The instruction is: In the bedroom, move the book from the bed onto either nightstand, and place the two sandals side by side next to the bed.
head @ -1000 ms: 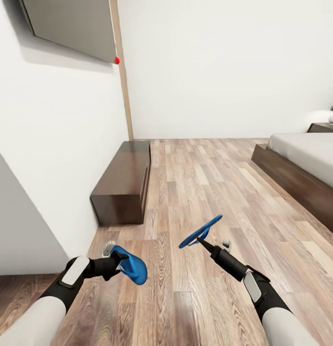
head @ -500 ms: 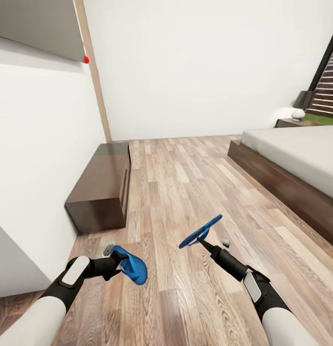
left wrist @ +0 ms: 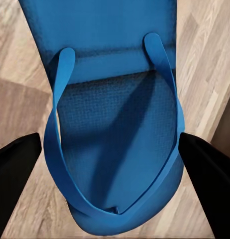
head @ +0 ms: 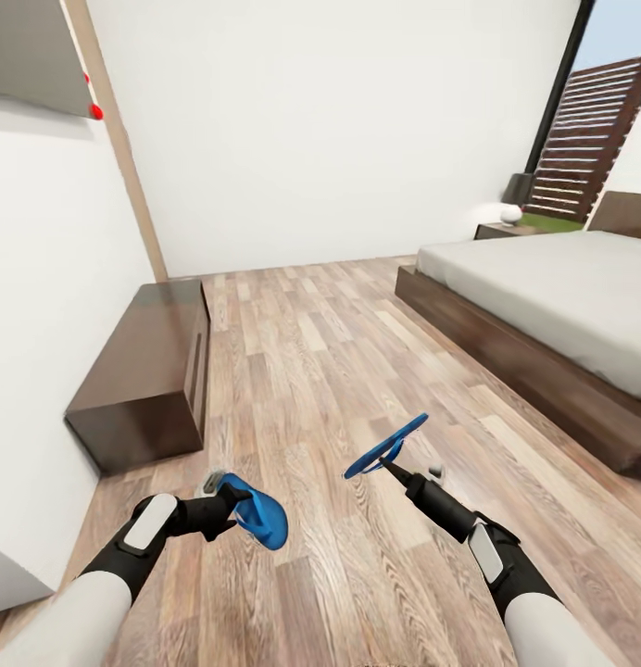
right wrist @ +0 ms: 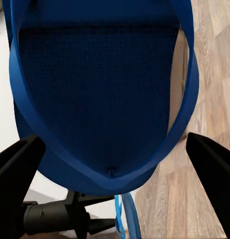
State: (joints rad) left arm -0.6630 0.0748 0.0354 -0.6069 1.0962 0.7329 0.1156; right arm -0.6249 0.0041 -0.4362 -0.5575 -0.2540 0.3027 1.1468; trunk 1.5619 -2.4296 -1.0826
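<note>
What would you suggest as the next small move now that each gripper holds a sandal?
Probably keep turning right and roll toward the bed. The left gripper holds one sandal and the right gripper the other sandal, both above the floor, with the bed's near side some way off.

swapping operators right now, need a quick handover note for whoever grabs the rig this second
Left gripper: shut on the left sandal, held above the floor.
Right gripper: shut on the right sandal, also held in the air.
The bed is ahead to the right; a nightstand stands by its far end.
Done: both sandals picked up.
Left: set the sandals side by side beside the bed, then move the book from the bed onto a nightstand. No book visible on the stretch of mattress in view.
</note>
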